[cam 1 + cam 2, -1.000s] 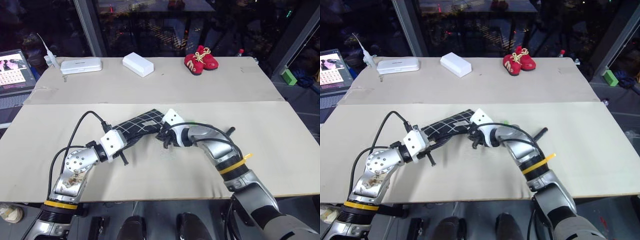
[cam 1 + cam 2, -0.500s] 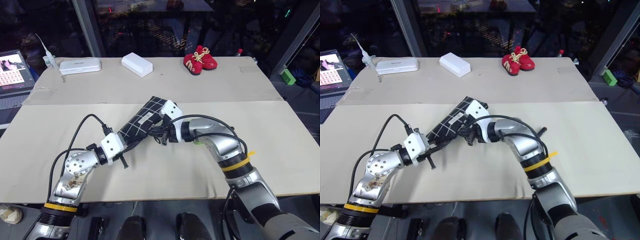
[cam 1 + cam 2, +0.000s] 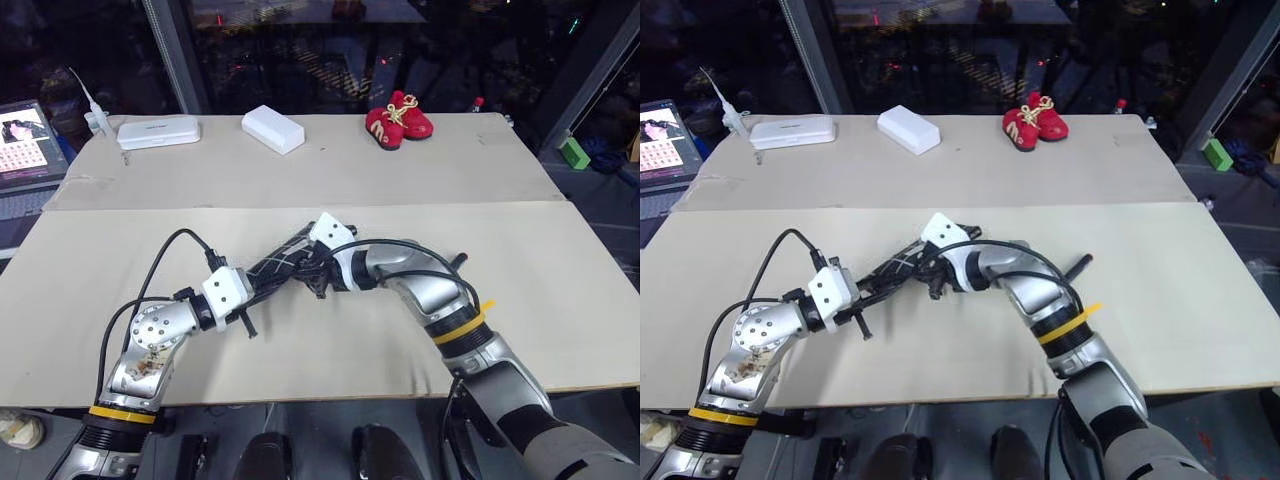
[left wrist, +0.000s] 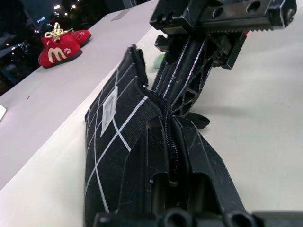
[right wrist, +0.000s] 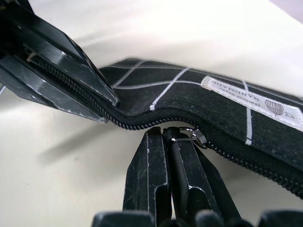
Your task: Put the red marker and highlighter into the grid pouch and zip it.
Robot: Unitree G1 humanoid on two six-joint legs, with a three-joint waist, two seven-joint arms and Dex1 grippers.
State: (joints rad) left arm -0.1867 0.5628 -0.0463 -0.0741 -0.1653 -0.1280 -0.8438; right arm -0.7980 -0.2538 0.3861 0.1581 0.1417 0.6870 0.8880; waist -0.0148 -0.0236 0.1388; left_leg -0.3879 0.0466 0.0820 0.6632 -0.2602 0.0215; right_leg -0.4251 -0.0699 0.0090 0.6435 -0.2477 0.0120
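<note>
We have the left gripper (image 3: 262, 283) clamped shut on the near-left end of the grid pouch (image 3: 290, 256), pinning the seam by the zipper. That end hasn't budged over the last second. The pouch itself has: it lay flatter a second ago, swung up steeply toward the far side half a second ago, and now sits lower and tauter between the two grippers.

The right gripper (image 5: 166, 142), fingers pressed together on the zipper pull (image 5: 189, 135), has shifted left along the pouch toward our left one. We judge the zip stroke is mid-travel; teeth by the slider look closed on one side, how much is left we can't tell.

Red marker and highlighter: a green sliver shows past the pouch in the left wrist view, identity unclear.

Writing: white label (image 5: 258, 104) on the pouch, small print, not legible. Red baby shoes (image 4: 64, 45) at far right carry a gold "M".
</note>
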